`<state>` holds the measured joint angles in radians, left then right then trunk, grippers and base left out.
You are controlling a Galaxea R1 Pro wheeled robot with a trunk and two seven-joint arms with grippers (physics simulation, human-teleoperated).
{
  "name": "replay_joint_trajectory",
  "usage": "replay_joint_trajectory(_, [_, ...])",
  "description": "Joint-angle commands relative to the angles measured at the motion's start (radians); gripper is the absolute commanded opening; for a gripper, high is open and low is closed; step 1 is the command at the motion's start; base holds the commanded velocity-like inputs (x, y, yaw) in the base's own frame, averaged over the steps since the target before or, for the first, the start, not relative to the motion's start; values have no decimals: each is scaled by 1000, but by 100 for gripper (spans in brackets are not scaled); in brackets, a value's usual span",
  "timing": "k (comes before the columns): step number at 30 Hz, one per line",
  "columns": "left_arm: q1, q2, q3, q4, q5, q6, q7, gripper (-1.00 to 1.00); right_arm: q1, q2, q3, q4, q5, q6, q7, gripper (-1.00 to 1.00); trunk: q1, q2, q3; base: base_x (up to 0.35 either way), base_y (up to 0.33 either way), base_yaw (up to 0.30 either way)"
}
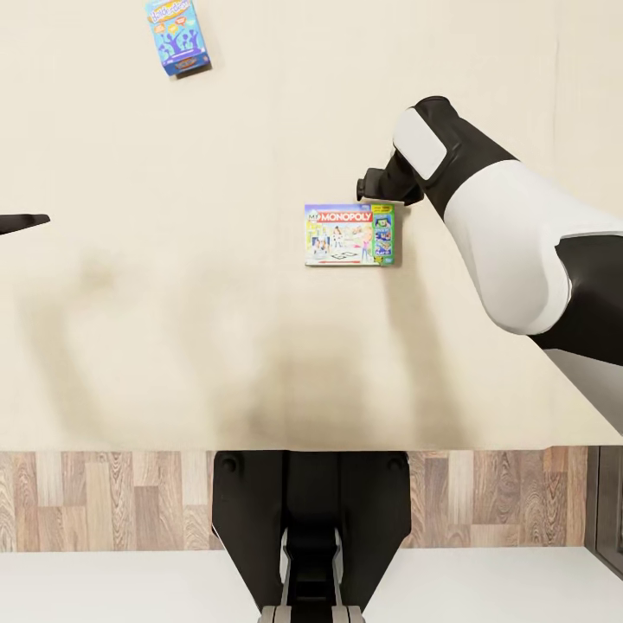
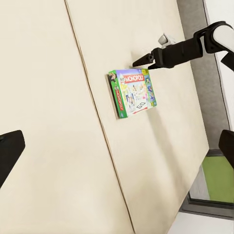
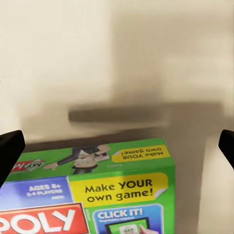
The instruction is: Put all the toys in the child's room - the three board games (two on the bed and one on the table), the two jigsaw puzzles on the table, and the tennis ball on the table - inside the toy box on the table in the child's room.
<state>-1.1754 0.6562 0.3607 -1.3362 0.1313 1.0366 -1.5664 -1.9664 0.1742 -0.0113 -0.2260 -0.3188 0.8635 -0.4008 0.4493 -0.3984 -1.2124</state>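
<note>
Right gripper (image 2: 142, 61), fingers spread apart and empty, hovers just past the far edge of the flat green Monopoly game box (image 1: 350, 234) lying on the cream mattress (image 1: 173, 346) (descending here risks clipping that edge and shoving the box away).

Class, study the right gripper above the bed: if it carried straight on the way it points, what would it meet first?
Probably the cream mattress just beyond the far edge of the green Monopoly box. The right gripper hovers open over that edge, though depth is unclear.
</note>
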Motion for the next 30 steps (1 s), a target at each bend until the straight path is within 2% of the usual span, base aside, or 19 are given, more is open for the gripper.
replay_joint_trajectory(1, [0,0,0,0,-1,11,-4,100,0,0,-1,-1,-10,2,-9,100,1,-2,-1,0,0,0])
replay_joint_trajectory(30, [-1,0,0,0,-1,11,-4,100,13,0,-1,-1,-10,-1,-11,100,1,-2,-1,-2,0,0])
